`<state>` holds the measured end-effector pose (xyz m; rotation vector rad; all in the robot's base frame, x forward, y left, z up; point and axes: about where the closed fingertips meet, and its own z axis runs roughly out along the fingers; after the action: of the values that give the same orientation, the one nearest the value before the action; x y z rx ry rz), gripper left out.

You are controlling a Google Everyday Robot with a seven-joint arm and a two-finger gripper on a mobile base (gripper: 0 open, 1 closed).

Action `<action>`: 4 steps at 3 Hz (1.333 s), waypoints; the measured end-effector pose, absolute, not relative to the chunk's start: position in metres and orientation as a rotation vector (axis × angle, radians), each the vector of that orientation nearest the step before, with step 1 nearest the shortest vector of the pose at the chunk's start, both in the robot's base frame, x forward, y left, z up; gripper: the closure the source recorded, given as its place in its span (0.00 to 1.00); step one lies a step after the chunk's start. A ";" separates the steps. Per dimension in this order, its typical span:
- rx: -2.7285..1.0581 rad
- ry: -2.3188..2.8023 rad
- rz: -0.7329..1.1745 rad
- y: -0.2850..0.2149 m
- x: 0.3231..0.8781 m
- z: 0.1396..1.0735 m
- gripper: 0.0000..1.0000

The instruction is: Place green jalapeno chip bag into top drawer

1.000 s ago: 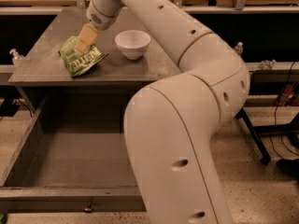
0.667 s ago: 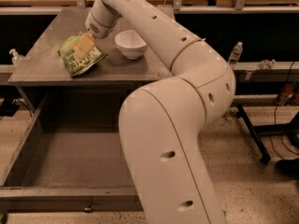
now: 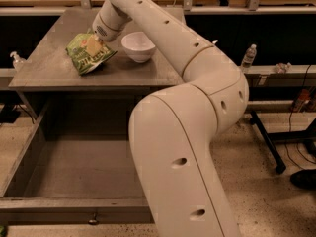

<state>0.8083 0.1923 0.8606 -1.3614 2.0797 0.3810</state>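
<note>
Lying crinkled on the grey tabletop (image 3: 49,70), the green jalapeno chip bag (image 3: 85,58) sat in the tabletop's front half, left of its middle, with white lettering showing on its face. The gripper (image 3: 93,45) was down on the bag's upper right part, a tan tip against the green foil; whether it was clamped on the bag or only pressed to it could not be told. A white bowl (image 3: 138,46) stood upright on the tabletop just beside the bag, toward the tabletop's right side, apart from the bag by a narrow strip of grey. The robot arm (image 3: 197,83), cream with small dark holes, reached in over the tabletop's right front corner and crossed above the bowl's rim, its bulky lower link filling the space in front of the tabletop. Below the tabletop's front edge the top drawer (image 3: 74,169) stood pulled out wide, its deep grey interior showing, and a small round knob (image 3: 93,221) sat on its flat front panel. Off the tabletop's left edge a small clear pump bottle (image 3: 17,60) stood on a lower ledge, and off its right edge a plastic water bottle (image 3: 249,58) stood upright on a similar ledge. Well to the right of the tabletop, a black stand leg (image 3: 266,142) slanted down to the speckled floor (image 3: 276,201).
</note>
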 end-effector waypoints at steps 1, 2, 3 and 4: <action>-1.366 1.969 0.393 0.174 0.800 0.899 0.91; -1.426 1.840 0.430 0.166 0.779 0.930 1.00; -1.519 1.773 0.562 0.175 0.746 0.928 1.00; -1.534 1.727 0.678 0.176 0.714 0.932 1.00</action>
<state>0.7142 0.1762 0.9325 -1.5342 1.7269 0.6780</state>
